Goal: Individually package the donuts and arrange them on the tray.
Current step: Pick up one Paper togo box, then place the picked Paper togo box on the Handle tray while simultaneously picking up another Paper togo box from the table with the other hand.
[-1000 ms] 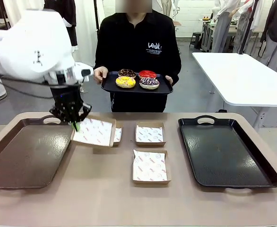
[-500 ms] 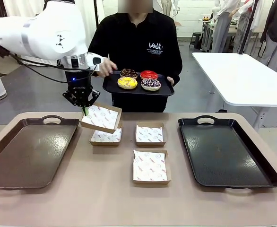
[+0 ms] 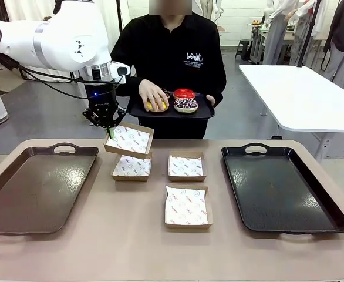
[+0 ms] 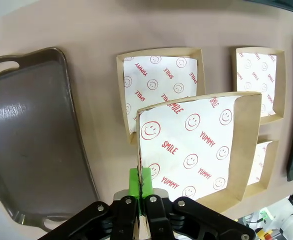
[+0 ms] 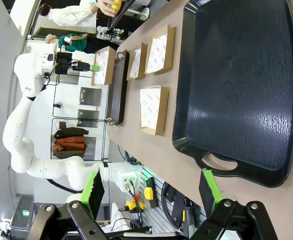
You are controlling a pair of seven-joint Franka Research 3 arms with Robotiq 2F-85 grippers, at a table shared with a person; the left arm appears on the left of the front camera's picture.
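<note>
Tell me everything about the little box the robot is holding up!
The box is shallow brown cardboard, lined with white paper printed with red smiley faces, SMILE and YUMMY. It is empty. The left claw pinches one side wall, holding it tilted in the air above a matching box. Nothing else touches it.

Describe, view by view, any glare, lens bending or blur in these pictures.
Front view: sharp, glare on both the brown tray and black tray. Left wrist view: wide lens bows the brown tray; the held box is crisp. Right wrist view: rolled sideways, glare on the black tray.
</note>
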